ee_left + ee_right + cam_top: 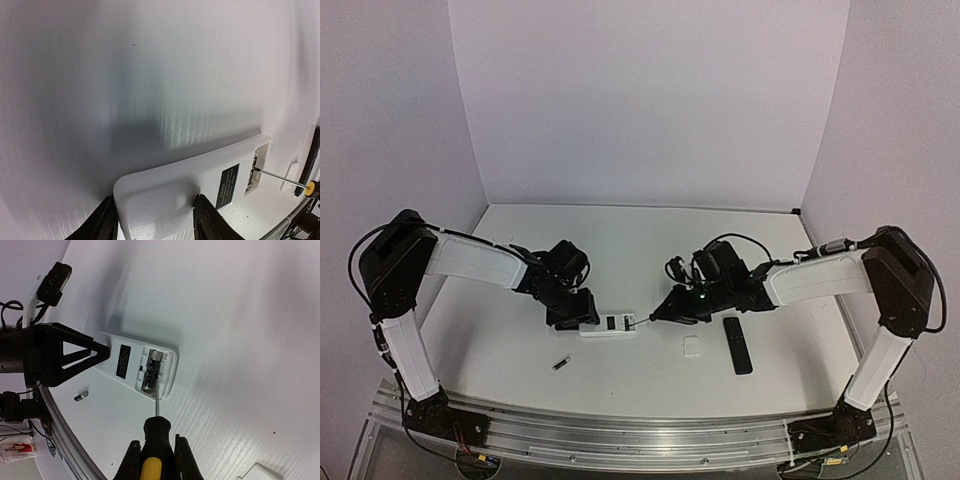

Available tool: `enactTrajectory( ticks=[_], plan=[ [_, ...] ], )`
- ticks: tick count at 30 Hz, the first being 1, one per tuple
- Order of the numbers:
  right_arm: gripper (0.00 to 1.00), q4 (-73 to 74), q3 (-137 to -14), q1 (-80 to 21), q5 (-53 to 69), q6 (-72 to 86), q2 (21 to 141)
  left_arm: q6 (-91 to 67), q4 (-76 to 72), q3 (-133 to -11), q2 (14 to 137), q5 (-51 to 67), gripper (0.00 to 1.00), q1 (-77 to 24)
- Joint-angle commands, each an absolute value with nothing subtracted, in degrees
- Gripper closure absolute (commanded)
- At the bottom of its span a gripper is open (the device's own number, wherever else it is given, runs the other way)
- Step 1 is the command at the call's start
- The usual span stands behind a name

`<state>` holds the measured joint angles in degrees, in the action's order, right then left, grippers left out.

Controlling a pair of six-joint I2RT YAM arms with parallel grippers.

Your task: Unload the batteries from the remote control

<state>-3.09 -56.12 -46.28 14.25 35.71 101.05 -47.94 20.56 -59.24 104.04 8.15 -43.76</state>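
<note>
White counter (pixel 650 225), lilac walls (pixel 650 100) | dark silver-ended battery (pixel 151 371) in remote (pixel 122 362) | left gripper (pixel 152 200) astride remote, grip unclear | right gripper (pixel 157 441) clamped on screwdriver (pixel 156 432)

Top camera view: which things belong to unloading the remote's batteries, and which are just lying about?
In the job: white remote; seated battery in its open bay; loose battery; small white battery cover; screwdriver, gripped by the right hand.
Lying about: black remote.
</note>
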Motion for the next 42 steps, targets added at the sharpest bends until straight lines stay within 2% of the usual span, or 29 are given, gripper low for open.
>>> enactTrajectory(
  ticks=[1, 13, 23, 31, 42],
  plan=[
    [1.0, -11.8, -50.6, -45.7, 19.1, 40.2, 104.7, -47.4, 22.5, -57.3, 109.3, 9.0, 0.52, -44.6],
    [1.0, -34.3, -41.9, -44.7, 21.9, 48.0, 109.5, -48.5, 21.0, -54.7, 112.8, 10.7, 0.56, -44.6],
    [1.0, -35.9, -37.4, -44.7, 9.3, 47.9, 104.1, -48.9, 21.6, -54.2, 113.4, 9.2, 0.56, -44.6],
    [1.0, -49.0, -33.8, -44.7, 6.4, 50.1, 98.4, -48.4, 22.2, -54.7, 113.8, 8.4, 0.56, -44.6],
    [1.0, -49.7, -31.2, -44.7, 8.6, 51.1, 93.6, -48.0, 22.1, -55.7, 114.2, 7.8, 0.56, -44.6]
  ],
)
